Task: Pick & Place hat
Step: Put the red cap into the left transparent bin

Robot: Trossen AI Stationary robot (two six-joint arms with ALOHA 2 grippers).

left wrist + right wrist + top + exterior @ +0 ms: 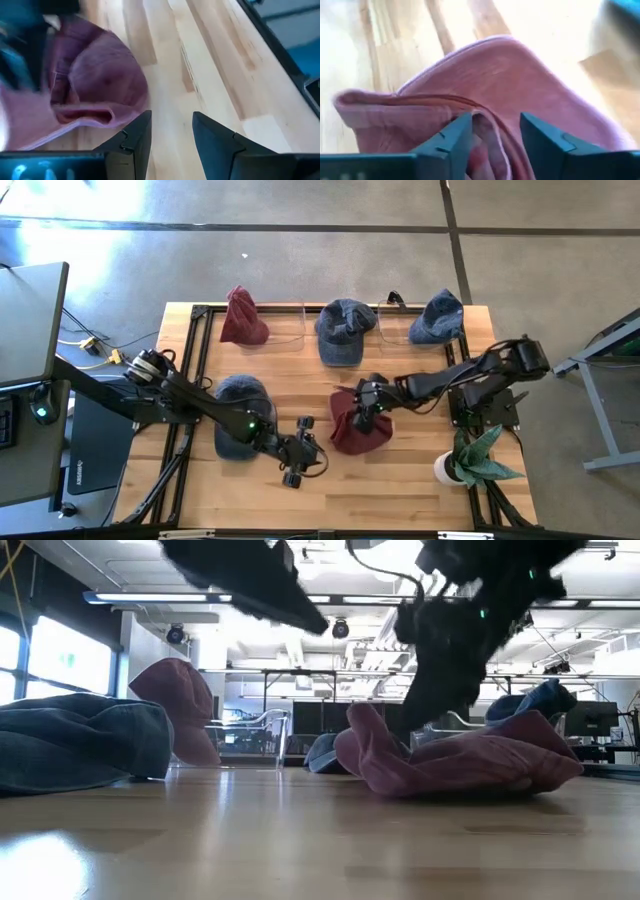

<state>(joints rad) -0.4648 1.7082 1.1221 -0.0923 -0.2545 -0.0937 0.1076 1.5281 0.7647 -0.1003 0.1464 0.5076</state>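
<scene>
The table holds several hats: one red and two blue along the far edge, a blue one under my left arm. The red hat lies crumpled at the table's middle. My right claw sits on it, fingers spread, a fold of cloth between them. My left claw hovers just beside it, fingers apart, holding nothing.

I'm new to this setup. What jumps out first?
A crumpled maroon hat lies mid-table with the right claw on it, fingers apart around a fold of cloth. Beside it the left claw hovers over bare wood, and along the far edge sit three more hats, a maroon one among them.
</scene>
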